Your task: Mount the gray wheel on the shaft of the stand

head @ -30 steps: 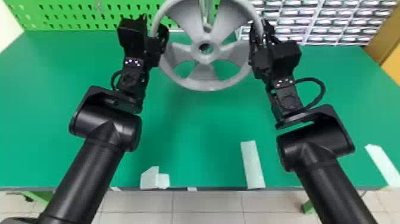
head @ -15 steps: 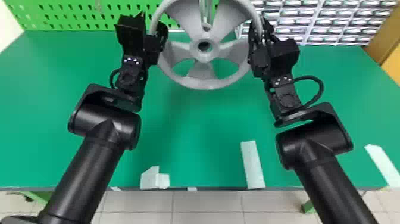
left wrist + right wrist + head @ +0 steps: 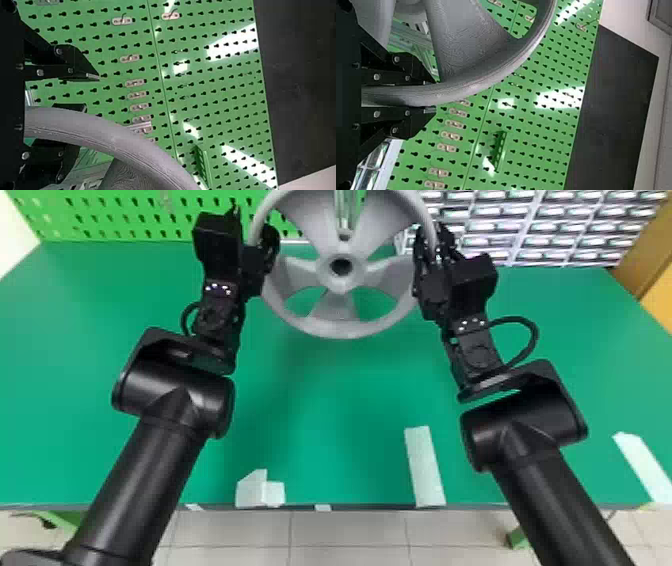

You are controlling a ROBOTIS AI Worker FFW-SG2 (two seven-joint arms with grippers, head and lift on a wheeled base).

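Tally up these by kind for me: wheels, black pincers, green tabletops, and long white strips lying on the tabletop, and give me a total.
Wheel: 1, the gray wheel
Black pincers: 2, left pincer and right pincer
Tabletop: 1, green
Long white strips: 2, middle strip and right strip
Total: 6

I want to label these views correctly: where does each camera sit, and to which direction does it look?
Head view: on the robot's head, facing forward and down at the wheel and table; left arm and right arm show.
Left wrist view: on the left wrist, facing past the left end effector towards the pegboard.
Right wrist view: on the right wrist, facing past the right end effector, wheel rim between its fingers.
Shared: both wrist views show wheel and pegboard.
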